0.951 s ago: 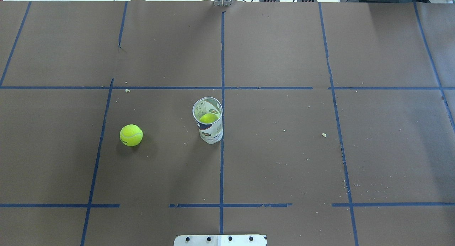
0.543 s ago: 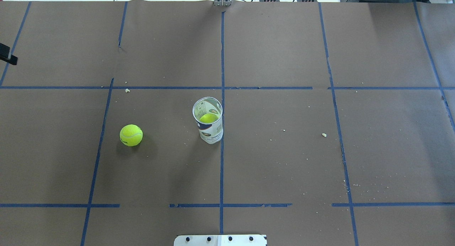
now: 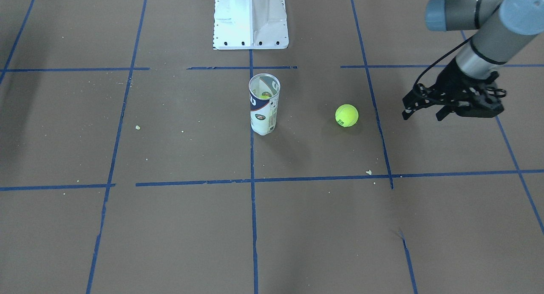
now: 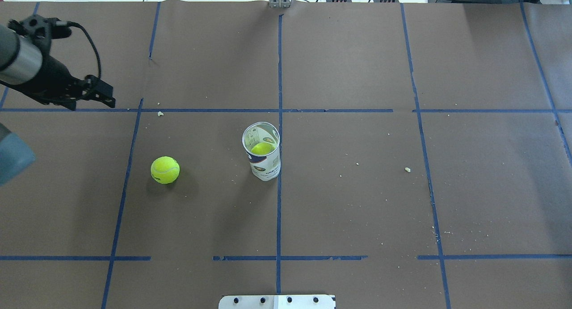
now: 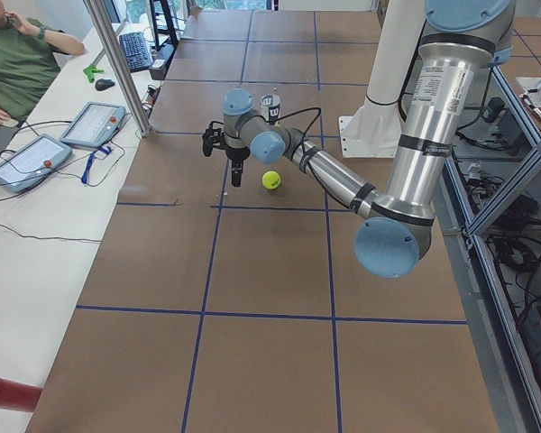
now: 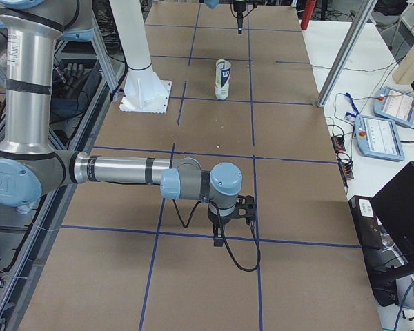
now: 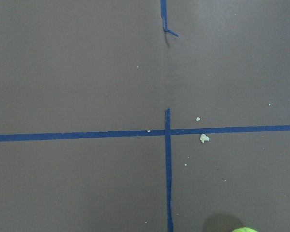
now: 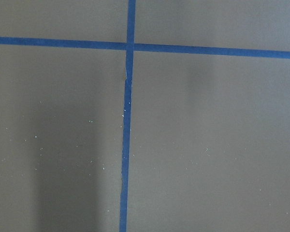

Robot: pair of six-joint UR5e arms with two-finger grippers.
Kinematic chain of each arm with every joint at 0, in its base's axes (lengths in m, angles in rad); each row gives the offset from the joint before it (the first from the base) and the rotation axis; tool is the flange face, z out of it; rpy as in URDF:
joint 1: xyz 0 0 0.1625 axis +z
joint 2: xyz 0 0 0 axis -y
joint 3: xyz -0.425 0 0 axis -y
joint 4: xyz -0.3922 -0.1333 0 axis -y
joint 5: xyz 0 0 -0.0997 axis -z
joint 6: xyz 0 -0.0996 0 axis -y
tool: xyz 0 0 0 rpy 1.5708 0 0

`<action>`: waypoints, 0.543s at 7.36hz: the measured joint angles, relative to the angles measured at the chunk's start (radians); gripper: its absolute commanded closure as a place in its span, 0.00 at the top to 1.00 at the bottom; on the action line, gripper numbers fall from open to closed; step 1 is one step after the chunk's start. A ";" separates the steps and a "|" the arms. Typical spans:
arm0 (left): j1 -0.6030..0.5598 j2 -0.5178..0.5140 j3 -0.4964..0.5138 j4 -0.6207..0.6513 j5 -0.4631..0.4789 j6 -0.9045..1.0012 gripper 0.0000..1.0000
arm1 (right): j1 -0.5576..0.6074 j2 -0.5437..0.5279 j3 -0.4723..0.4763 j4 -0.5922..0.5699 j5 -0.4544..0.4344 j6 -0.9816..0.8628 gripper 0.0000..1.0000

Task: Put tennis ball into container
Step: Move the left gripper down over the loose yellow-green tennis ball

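Note:
A loose tennis ball (image 4: pixel 165 169) (image 3: pixel 346 115) (image 5: pixel 270 180) lies on the brown table, left of the container (image 4: pixel 262 151) (image 3: pixel 264 103) (image 6: pixel 223 78). The container is an upright clear tube with a white and blue label. A second yellow-green ball (image 4: pixel 262 148) sits inside it. My left gripper (image 4: pixel 90 106) (image 3: pixel 425 114) (image 5: pixel 224 167) hangs open and empty above the table, to the left of the loose ball and farther out. The left wrist view catches only a sliver of the tennis ball (image 7: pixel 244 229) at its bottom edge. My right gripper (image 6: pixel 224 231) shows only in the exterior right view, far from both; it is empty, but I cannot tell whether it is open or closed.
The white mounting post (image 3: pixel 250 18) (image 4: pixel 277 301) stands at the near table edge behind the tube. Blue tape lines (image 4: pixel 279 184) grid the brown cover, with small crumbs (image 4: pixel 407 169) scattered about. An operator (image 5: pixel 18 54) sits by tablets (image 5: pixel 90 122) on a side bench.
My left arm has swung into the overhead view from the left edge and moved right toward the loose ball. Ball and tube have not moved.

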 measured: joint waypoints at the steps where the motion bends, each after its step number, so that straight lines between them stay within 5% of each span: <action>1: 0.074 -0.019 0.001 -0.005 0.075 -0.098 1.00 | 0.000 0.000 0.000 0.000 0.000 0.000 1.00; 4: 0.243 -0.036 0.012 -0.047 0.258 -0.307 1.00 | 0.000 0.000 0.000 0.000 0.000 0.000 1.00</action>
